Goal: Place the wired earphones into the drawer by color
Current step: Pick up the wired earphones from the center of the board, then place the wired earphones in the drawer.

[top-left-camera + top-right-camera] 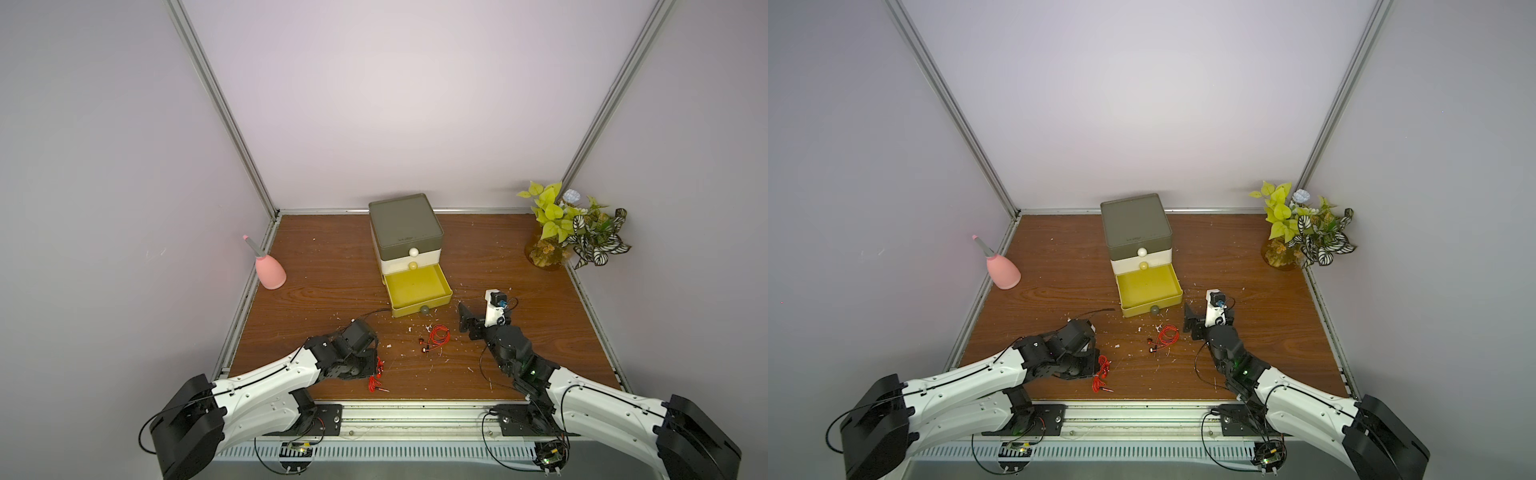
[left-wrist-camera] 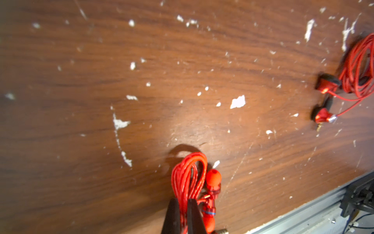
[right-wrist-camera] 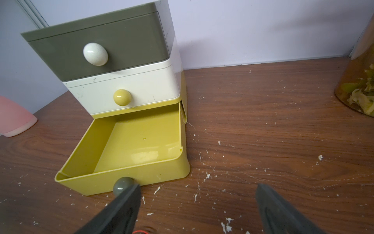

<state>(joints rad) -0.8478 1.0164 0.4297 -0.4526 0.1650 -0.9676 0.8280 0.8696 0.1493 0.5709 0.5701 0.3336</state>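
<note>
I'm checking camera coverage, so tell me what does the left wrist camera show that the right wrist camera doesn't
Only the left wrist view shows the left gripper shut on a red earphone bundle, with a second red earphone bundle lying loose on the table.

Only the right wrist view shows the drawer box, its yellow bottom drawer pulled out and empty, the pink bottle, the plant vase, and the open right gripper.

Both show the scuffed wooden table.

Wood-grain tabletop (image 3: 283, 125) showing scuffed, white-flecked finish; plastic drawer box (image 3: 129, 113) gleaming glossy and smooth; red earphones (image 2: 188, 178) displaying shiny cable; aluminium rail (image 1: 415, 419) looking matt
</note>
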